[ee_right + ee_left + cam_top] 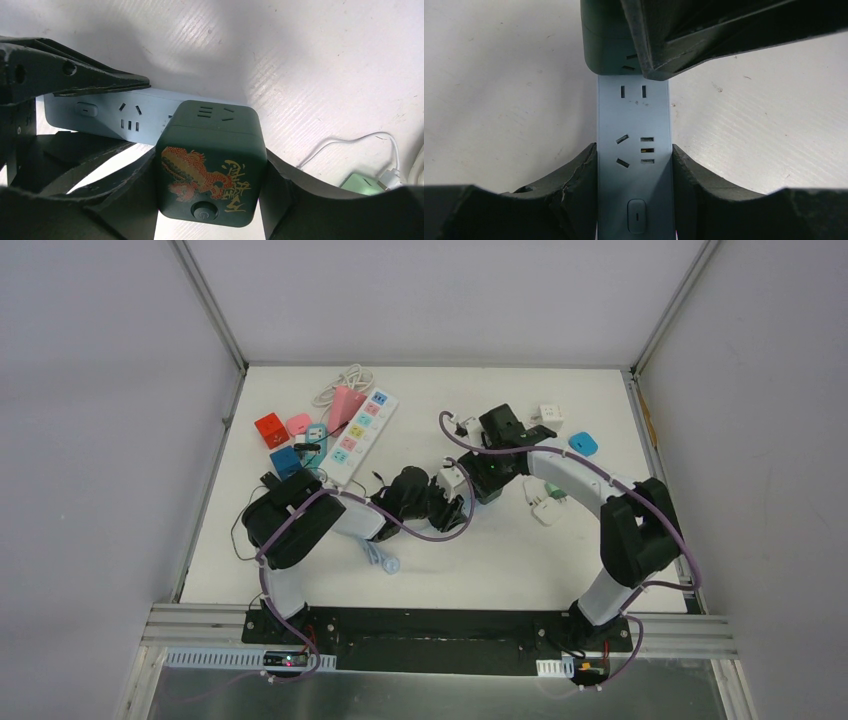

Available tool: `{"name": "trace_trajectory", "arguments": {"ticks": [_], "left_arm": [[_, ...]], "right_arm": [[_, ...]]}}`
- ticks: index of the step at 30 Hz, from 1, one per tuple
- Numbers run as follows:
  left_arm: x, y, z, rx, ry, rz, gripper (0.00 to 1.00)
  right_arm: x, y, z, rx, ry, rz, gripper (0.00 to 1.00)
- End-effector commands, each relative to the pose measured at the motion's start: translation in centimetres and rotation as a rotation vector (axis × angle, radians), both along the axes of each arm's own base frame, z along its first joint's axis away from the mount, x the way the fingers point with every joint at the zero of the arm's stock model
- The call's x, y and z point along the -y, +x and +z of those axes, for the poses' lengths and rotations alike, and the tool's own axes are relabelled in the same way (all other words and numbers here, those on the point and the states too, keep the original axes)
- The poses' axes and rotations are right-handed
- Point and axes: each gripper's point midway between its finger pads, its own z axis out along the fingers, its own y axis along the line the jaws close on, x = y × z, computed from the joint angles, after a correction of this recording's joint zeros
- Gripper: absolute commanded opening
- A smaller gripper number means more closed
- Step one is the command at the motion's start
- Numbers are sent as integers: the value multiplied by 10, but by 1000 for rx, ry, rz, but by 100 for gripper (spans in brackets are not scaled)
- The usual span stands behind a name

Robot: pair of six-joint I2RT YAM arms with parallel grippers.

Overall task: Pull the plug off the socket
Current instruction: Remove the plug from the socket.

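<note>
Inspection covered one white table (500,570) carrying two arms, two power strips and several small adapters.

The left arm (300,525) and the right arm (630,530) met at the table's centre.

One long white strip (360,438) with coloured sockets lay toward 10 o'clock, untouched.

One pale blue strip (634,120) lay at the centre. The left gripper (634,170) was clamped across it, one finger pressed on each long edge. Three narrow ports and one switch were counted on its face.

One dark green cube plug (209,165), printed with a red and gold dragon, sat on the blue strip's end, at 12 o'clock in the left wrist view. The right gripper (210,175) was closed on it, a finger against each side. The cube was in contact with the strip; how deep its pins sat could not be told.

Smaller items: one red cube (270,428) and one blue cube (285,461) at 10 o'clock, one cyan adapter (583,443) at 2 o'clock, one white adapter (545,508) at 3 o'clock.
</note>
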Motion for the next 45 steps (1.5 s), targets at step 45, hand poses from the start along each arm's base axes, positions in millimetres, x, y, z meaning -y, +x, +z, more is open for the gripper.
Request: {"name": "trace_trajectory", "arguments": {"ticks": [45], "left_arm": [[-48, 1, 12, -7, 210, 104, 0]], "right_arm": [[23, 14, 23, 63, -17, 44, 0]]}}
